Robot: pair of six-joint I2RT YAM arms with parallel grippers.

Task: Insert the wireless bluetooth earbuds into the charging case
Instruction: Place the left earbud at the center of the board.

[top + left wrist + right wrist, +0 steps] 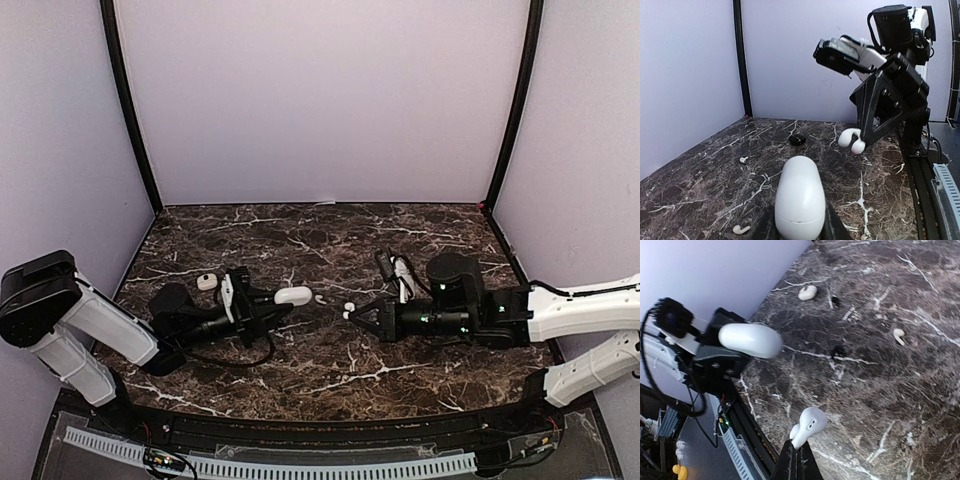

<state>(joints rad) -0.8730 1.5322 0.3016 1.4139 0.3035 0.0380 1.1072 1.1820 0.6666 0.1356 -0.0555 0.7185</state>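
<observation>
The white oval charging case (800, 197) has its lid closed, and my left gripper (800, 227) is shut on it, holding it well above the marble table. It points right in the top view, where the case (293, 296) and left gripper (284, 297) sit left of centre. My right gripper (801, 450) is shut on the stem of one white earbud (810, 424), facing the case (750, 340) a short gap away. The held earbud (348, 309) and right gripper (354, 313) are near the table's middle. A loose earbud (320, 299) lies between them.
Two loose earbuds (740, 229) (743, 159) lie on the marble on the far side of the case. A small black object (797, 139) sits farther back. A pale rounded piece (207, 281) rests behind my left arm. Purple walls enclose the table (330, 235).
</observation>
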